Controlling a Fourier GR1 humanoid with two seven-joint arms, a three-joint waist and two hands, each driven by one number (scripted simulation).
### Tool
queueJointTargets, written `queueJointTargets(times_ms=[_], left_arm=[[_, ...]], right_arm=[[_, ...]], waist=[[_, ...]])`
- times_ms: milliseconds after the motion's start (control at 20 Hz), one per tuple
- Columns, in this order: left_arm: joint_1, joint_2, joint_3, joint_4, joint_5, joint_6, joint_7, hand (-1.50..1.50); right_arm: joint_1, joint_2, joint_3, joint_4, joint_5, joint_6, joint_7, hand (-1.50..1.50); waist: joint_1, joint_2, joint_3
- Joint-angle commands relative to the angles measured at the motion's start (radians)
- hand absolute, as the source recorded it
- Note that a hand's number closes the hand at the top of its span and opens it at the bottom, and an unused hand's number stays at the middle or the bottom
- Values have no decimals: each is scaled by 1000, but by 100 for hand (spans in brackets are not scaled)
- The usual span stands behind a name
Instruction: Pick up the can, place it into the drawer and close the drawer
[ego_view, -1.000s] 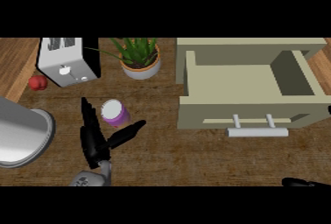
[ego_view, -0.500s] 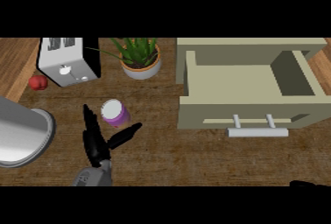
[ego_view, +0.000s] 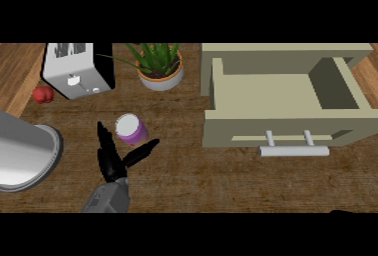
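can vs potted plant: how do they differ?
The can is purple with a pale flat top; the potted plant has green leaves in an orange-rimmed pot. The can sits between the left hand fingers; the plant stands farther back beside the toaster. Both stand upright.

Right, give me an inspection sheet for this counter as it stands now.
Surface: wooden counter, dark grain.
Job's things: purple can upright, left of centre, not yet lifted; drawer pulled open, nothing seen inside, its handle facing the robot.
Clutter: toaster at the back left; potted plant beside it; small red thing left of the toaster; large grey round vessel at the left edge.
Hands: left hand open, fingers and thumb spread either side of the can's near side, not closed on it; right hand barely shows at the lower right edge.
Cables: nothing seen.
Surroundings: lighter wood seen beyond the counter at the top corners.
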Motion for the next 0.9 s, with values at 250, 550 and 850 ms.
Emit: queueJointTargets(times_ms=[250,550,850], left_arm=[[-177,8,124,247,24,-94,-63,-150],[-256,63,214,440,33,-227,-197,-150],[-298,50,206,563,5,-328,-238,-150]], right_arm=[[5,-22,-72,-27,-69,40,30,-150],[-8,10,-12,-52,7,20,46,-150],[-80,-12,-18,-90,-5,-19,148,-150]], waist=[[-2,0,0],[-6,2,0],[-9,4,-1]])
